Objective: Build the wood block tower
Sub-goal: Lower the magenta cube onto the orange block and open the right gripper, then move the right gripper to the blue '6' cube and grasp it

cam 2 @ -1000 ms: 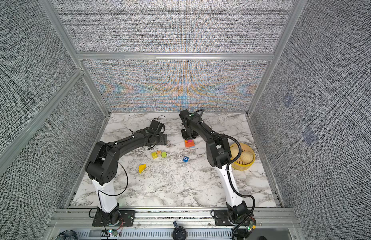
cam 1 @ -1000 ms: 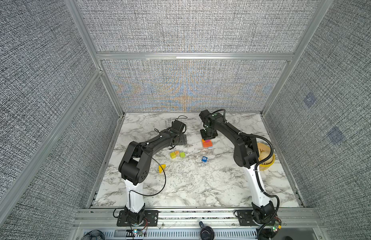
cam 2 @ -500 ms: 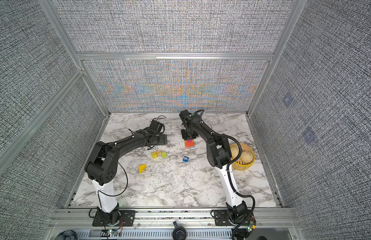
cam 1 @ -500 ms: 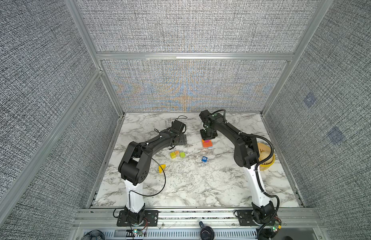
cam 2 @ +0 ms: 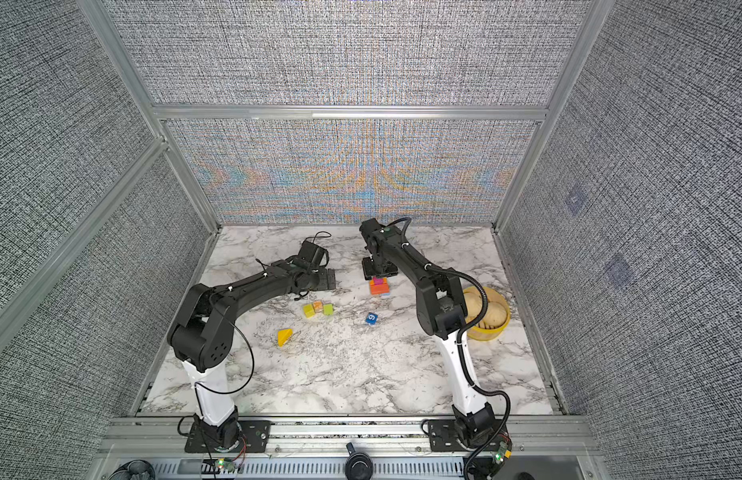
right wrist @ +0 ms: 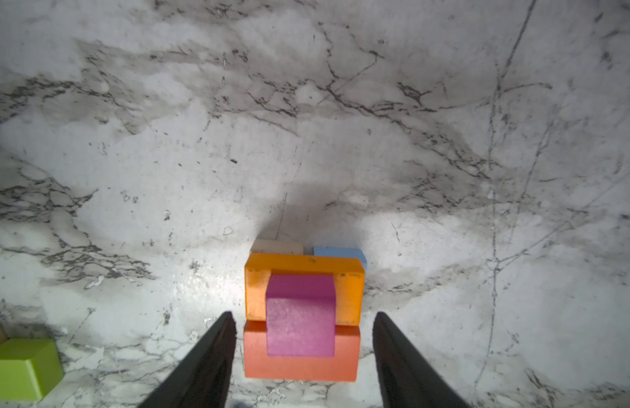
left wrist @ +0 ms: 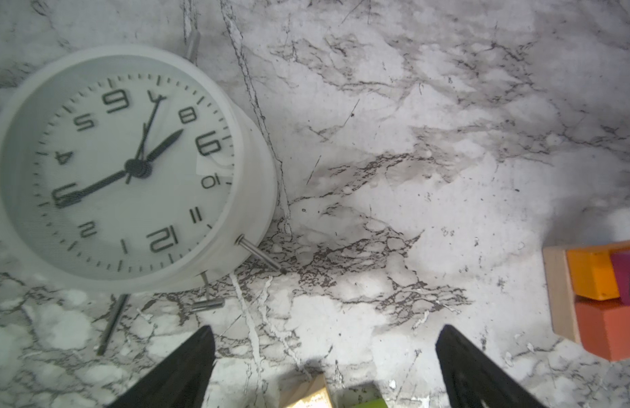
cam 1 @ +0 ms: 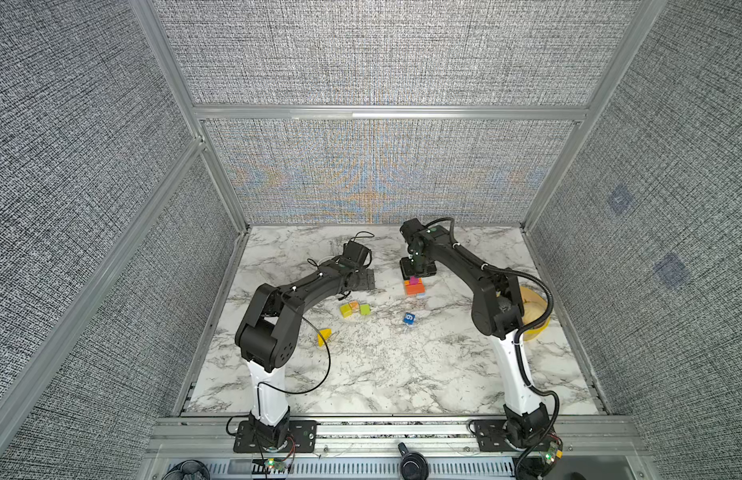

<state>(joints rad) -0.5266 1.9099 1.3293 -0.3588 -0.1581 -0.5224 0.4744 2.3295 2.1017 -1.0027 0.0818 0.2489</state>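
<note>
I am holding my right tool directly above the tower. Its fingers are spreading wider than the stack, with a strip of bare worktop showing between each finger and the blocks, so it is gripping nothing. I am judging that this stance is letting the fingers clear the magenta block between them, since a sideways brush could be nudging it off.

My left tool is standing at its widest and empty, low over the worktop. The white clock is lying ahead of it to one side, and the tower's edge is showing to the other. I am reading it as waiting clear of the stack yet near the loose pieces. The yellow cube, a pale orange cube and the green cube are sitting in a tight row just short of its fingertips. The yellow wedge is lying farther back along its arm. The blue "9" cube is sitting apart, back from my right tool.

The tower is looking squat. An orange block and a red-orange block are lying touching, with the magenta one seemingly sitting over their seam. A tan block and a light blue block are peeking out beyond the fingertips; I cannot tell whether they are underneath or merely behind.
</note>
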